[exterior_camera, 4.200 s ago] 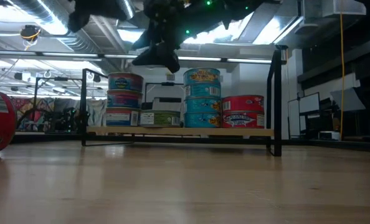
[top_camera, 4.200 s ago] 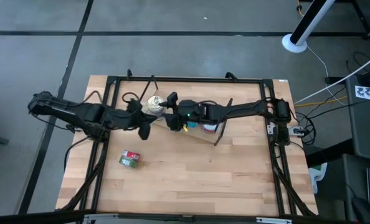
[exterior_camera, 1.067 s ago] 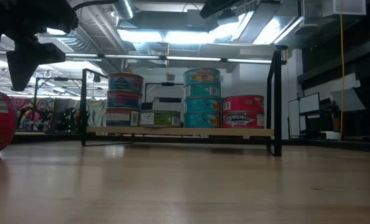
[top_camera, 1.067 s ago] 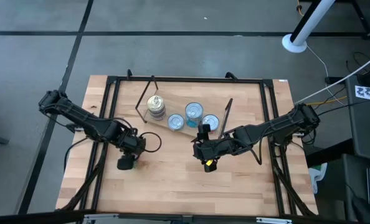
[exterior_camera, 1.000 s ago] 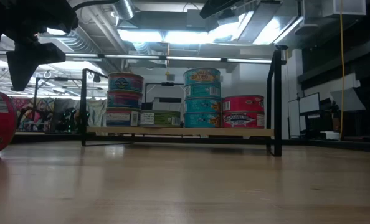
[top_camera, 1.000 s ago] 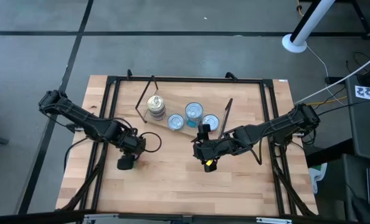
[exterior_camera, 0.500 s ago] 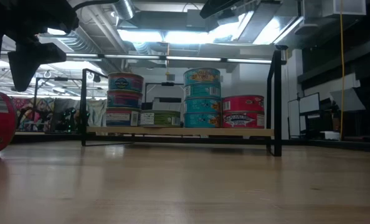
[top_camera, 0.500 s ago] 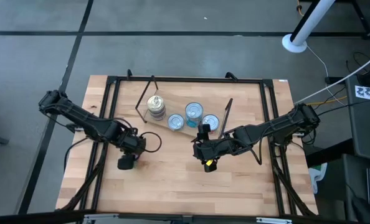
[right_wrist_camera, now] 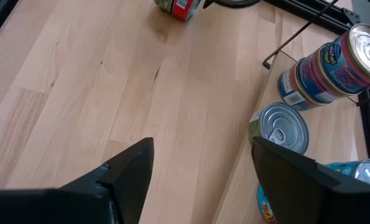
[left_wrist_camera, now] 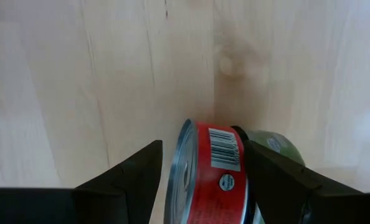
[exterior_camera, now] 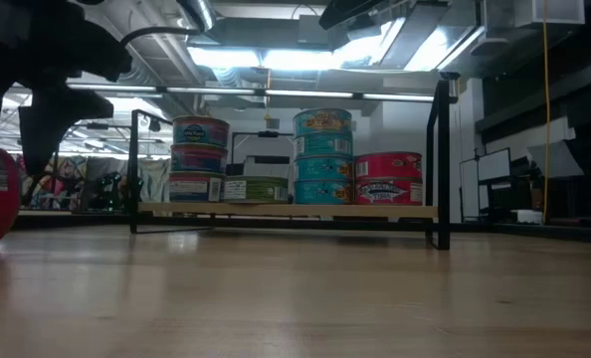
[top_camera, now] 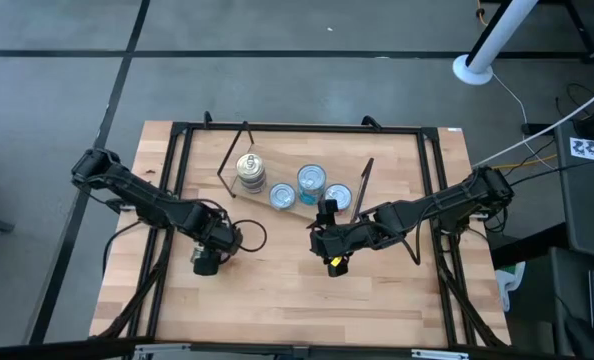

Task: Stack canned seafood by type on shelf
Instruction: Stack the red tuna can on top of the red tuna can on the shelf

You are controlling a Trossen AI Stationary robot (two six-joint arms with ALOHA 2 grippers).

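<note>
Final pick-up step. The shelf [top_camera: 299,205] carries four groups of tins: a blue stack [exterior_camera: 200,158], a single green tin [exterior_camera: 257,189], a teal stack [exterior_camera: 322,156] and a red pair [exterior_camera: 387,179]. The last red tin [left_wrist_camera: 213,174] lies on its side on the table [top_camera: 277,300], well in front of the shelf's left end. The left gripper [top_camera: 206,266] is over it, fingers [left_wrist_camera: 138,171] apart and straddling its flat ends, not yet clamped. The right gripper [top_camera: 332,262], fingers apart and empty, waits in front of the shelf's middle. Next, judged: lower, close on the tin, then carry it to its own kind on the shelf, most likely the red pair if the labels match.
</note>
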